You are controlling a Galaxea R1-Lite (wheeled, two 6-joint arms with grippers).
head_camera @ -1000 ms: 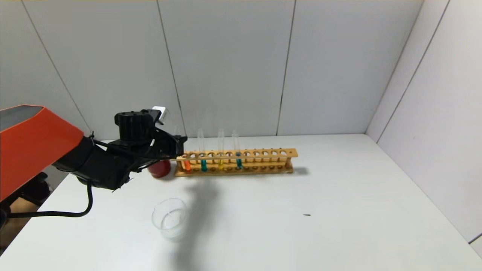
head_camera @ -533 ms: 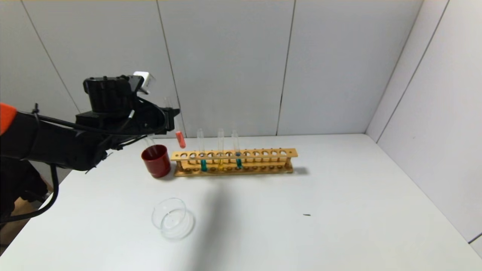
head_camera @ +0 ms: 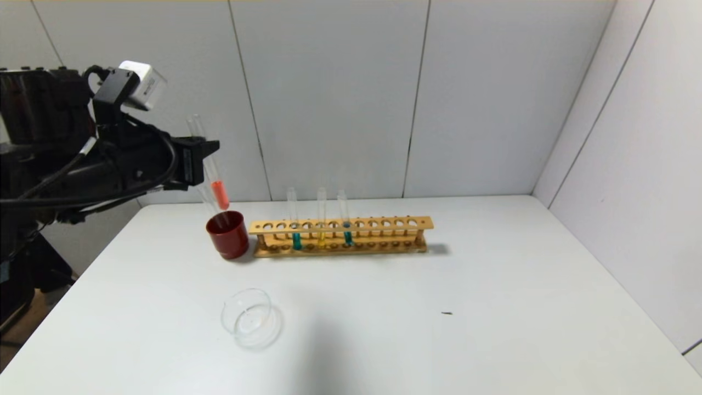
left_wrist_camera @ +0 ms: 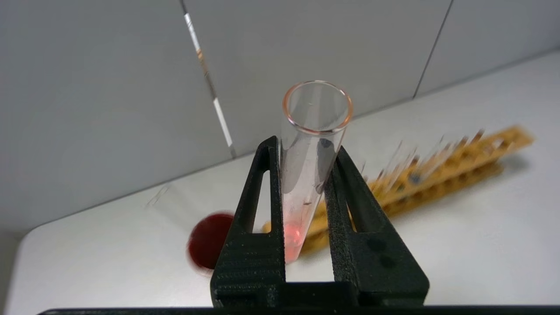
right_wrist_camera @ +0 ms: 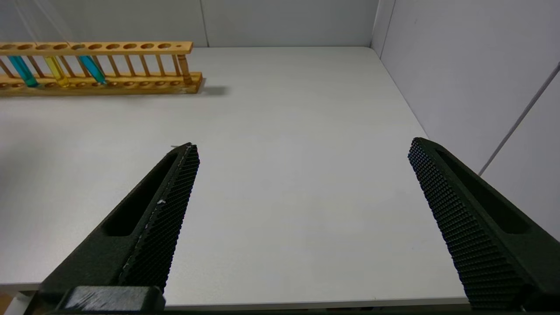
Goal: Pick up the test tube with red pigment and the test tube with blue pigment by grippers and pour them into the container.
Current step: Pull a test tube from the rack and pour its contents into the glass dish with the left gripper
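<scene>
My left gripper (head_camera: 205, 155) is shut on the test tube with red pigment (head_camera: 218, 189), held nearly upright high above the dark red cup (head_camera: 227, 235). In the left wrist view the tube (left_wrist_camera: 306, 175) stands between the fingers (left_wrist_camera: 273, 197) of my left gripper (left_wrist_camera: 305, 151). Two test tubes with blue pigment (head_camera: 296, 239) (head_camera: 347, 236) stand in the wooden rack (head_camera: 340, 236), with a yellow tube (head_camera: 321, 237) between them. The container (head_camera: 249, 318), a clear glass dish, sits near the table's front left. My right gripper (right_wrist_camera: 302, 148) is open and empty over bare table, out of the head view.
The rack also shows in the right wrist view (right_wrist_camera: 131, 83), far from the right gripper. A small dark speck (head_camera: 447, 313) lies on the white table. Grey wall panels close the back and right side.
My left gripper has lifted the red tube out of the rack and carried it up and to the left, now above the dark red cup. The rack and dish have not moved.
</scene>
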